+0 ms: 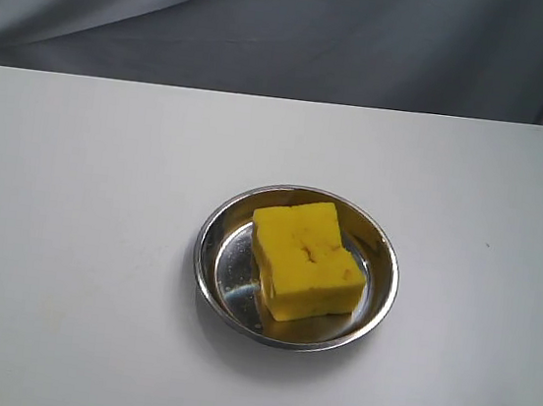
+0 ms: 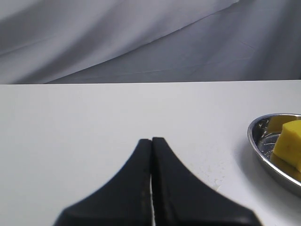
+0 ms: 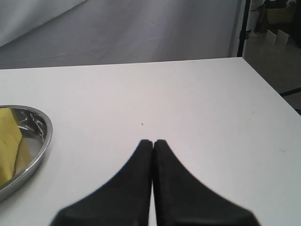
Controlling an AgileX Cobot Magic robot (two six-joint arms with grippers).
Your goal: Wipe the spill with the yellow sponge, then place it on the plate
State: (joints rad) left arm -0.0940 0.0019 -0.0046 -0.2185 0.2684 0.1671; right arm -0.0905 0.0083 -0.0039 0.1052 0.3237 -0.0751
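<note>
The white desk (image 1: 69,238) bears the steel plate (image 1: 200,254) directly, set between the left fingers (image 2: 136,188) and the right fingers (image 3: 136,188), touching neither. A tiny dark speck (image 3: 142,124) lies just beyond the right fingers.
</note>
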